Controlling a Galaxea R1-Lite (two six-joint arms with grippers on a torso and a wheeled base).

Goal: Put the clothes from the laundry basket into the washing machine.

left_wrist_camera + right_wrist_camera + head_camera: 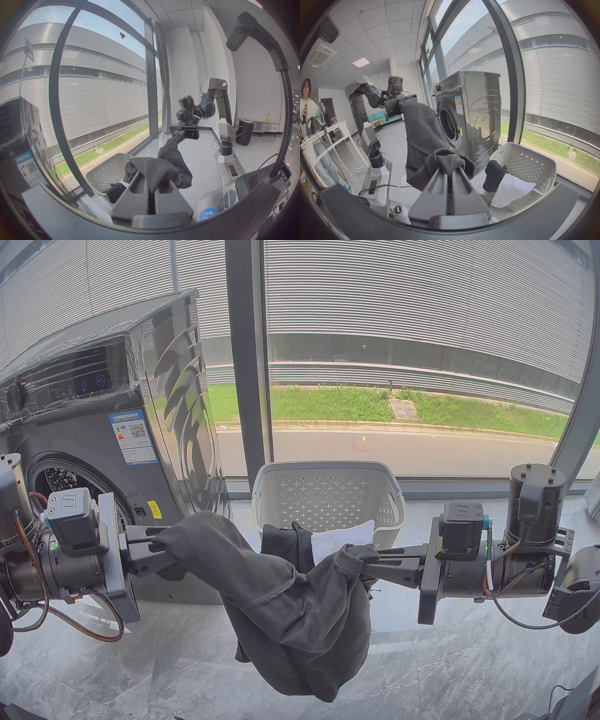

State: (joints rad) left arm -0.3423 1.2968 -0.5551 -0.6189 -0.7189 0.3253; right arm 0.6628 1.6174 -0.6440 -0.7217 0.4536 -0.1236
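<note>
So, the left pincer [155, 545] is clamped on one end of a dark grey garment [294, 615] and the right pincer [367, 566] pinches the other end. The cloth sags in a heavy fold between and below them. Just behind the left pincer stands the washing machine [112, 427] with its round opening. Beyond the gap between the two pincers sits the white laundry basket [328, 490], holding a white cloth [342, 539] and another dark piece [278, 546].

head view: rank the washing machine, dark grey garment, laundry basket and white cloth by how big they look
1. washing machine
2. dark grey garment, though it hangs nearer the camera, so its lead over the basket is unsure
3. laundry basket
4. white cloth, clearly smallest
</note>
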